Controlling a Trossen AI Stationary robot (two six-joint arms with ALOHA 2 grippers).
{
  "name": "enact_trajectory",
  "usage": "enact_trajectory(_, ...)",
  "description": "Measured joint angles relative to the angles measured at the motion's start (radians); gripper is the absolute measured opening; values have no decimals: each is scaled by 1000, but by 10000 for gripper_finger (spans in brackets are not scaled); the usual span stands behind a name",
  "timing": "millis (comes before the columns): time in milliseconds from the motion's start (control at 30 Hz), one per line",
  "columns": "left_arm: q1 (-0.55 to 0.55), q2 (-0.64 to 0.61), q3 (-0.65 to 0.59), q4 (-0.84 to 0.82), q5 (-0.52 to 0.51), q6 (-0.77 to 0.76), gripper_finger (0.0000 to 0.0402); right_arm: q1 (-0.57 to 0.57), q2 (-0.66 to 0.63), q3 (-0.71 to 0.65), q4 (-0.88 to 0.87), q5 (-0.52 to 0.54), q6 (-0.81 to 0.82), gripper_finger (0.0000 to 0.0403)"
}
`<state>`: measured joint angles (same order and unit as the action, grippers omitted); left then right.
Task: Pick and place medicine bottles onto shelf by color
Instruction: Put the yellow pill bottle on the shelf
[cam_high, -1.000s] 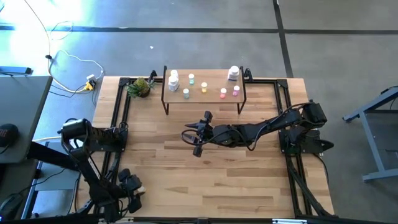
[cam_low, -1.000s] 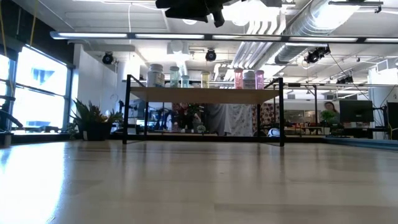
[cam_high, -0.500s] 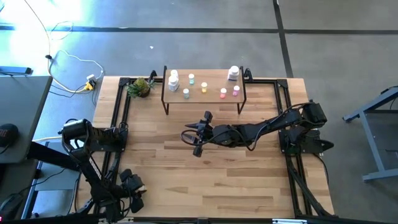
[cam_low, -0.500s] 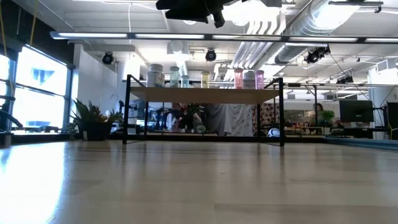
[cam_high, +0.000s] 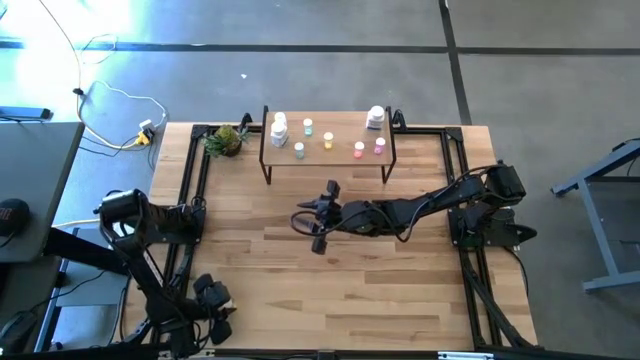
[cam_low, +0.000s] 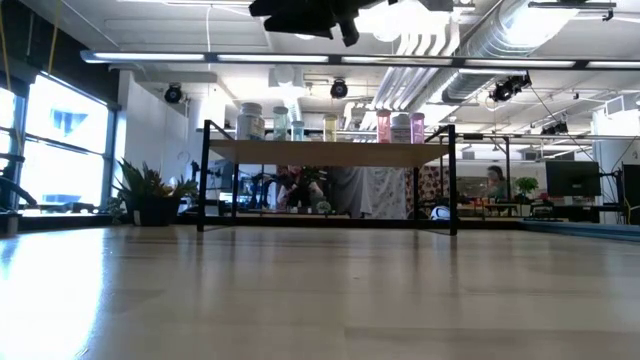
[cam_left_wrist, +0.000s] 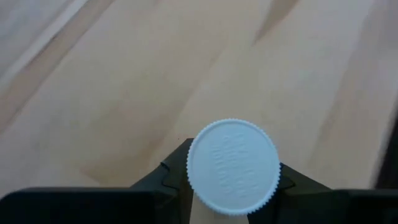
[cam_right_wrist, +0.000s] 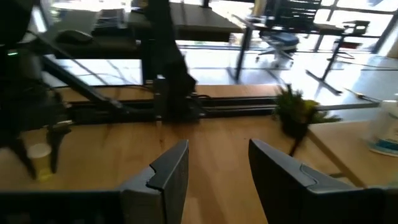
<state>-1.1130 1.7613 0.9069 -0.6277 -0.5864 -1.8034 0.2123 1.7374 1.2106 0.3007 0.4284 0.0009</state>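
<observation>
Near the table's (cam_high: 330, 290) front-left corner, the left end effector (cam_left_wrist: 233, 186) is seen pinching a white-capped medicine bottle (cam_left_wrist: 232, 165) between its dark fingers (cam_left_wrist: 165, 180). Over the middle of the table, the right end effector (cam_right_wrist: 214, 168) is held raised and empty, with its fingers (cam_right_wrist: 171, 171) spread apart. At the table's far edge the shelf (cam_high: 328, 158) is set, and white, pale green-blue, yellow-orange and pink medicine bottles (cam_high: 328, 139) are stood on its top. Beside the shelf's left end a small green plant (cam_high: 224, 140) is placed.
</observation>
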Motion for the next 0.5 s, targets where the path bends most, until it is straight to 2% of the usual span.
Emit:
enact_trajectory(100,18,-36,17,0,3,35,91,4,0,0,5,-88,3,158)
enact_trajectory(267,78,-120,45,-1,1,184,91,23,0,0,10,-202,3,158)
enact_trajectory(500,208,-266,71,7,-1,449,91,47,0,0,10,-241,102,158)
